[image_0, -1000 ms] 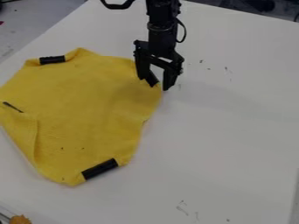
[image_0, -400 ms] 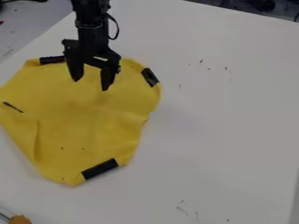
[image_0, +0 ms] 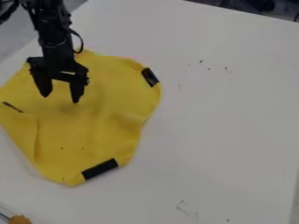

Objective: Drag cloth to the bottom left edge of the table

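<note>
Wide open over the cloth: the gripper

Clearly apart, the two jaws point down with a broad gap between them, and yellow cloth shows through it. Whether the tips touch the fabric, I cannot tell. The cloth lies spread on the left part of the white table, reaching the view's left edge, its lower left side folded over. Black tape sits on its upper right corner, another black strip along its bottom.
</note>
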Robot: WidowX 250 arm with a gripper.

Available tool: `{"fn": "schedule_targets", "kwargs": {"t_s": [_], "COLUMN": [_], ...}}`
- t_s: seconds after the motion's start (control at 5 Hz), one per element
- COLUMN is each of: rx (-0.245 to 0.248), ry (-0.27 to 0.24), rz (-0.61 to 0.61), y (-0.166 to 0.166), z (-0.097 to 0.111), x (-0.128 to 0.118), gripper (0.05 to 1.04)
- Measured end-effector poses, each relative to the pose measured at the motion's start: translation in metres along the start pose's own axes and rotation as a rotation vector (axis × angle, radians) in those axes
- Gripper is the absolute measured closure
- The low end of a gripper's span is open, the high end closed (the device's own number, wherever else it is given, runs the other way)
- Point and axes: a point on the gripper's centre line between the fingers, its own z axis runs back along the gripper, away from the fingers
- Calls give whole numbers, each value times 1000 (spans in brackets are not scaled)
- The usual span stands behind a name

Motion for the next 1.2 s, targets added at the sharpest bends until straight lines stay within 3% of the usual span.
{"fn": "schedule_targets", "kwargs": {"t_s": [0.2, 1.2], "rx": [1, -9], "ry": [-2, 35], "rz": [44, 103], "y": [19, 48], "z": [-5, -15], "x": [-8, -34], "gripper": [83, 83]}}
